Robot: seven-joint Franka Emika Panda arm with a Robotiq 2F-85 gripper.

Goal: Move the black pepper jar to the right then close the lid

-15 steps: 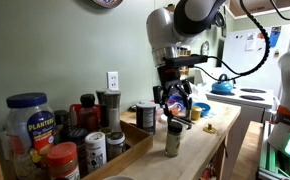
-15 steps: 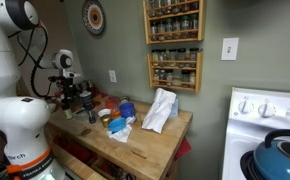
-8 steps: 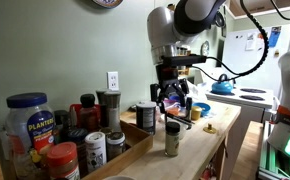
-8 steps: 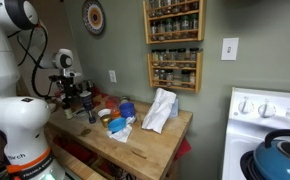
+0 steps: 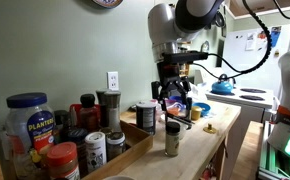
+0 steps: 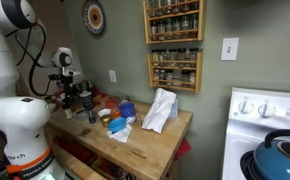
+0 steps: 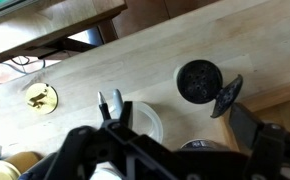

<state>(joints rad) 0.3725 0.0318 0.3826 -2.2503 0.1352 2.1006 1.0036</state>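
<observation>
The black pepper jar (image 5: 173, 139) stands upright on the wooden counter, slim, with tan contents and a pale label. In the wrist view its dark round top (image 7: 199, 81) shows from above, with the lid (image 7: 228, 96) flipped open at its right side. My gripper (image 5: 173, 100) hangs open and empty near the jar, clear of it. In the wrist view the fingers (image 7: 175, 115) spread wide, with the jar top just beyond them. In an exterior view the gripper (image 6: 68, 96) sits at the counter's far left end.
A blue-lidded Planters jar (image 5: 27, 120), a red-lidded jar (image 5: 63, 160) and a white-labelled black-lidded jar (image 5: 95, 148) crowd the left. A white cloth (image 6: 160, 108) and a blue bowl (image 6: 127, 110) lie mid-counter. A white round container (image 7: 145, 122) sits under the wrist.
My gripper has risen slightly above the pepper jar. The jar has stayed in place.
</observation>
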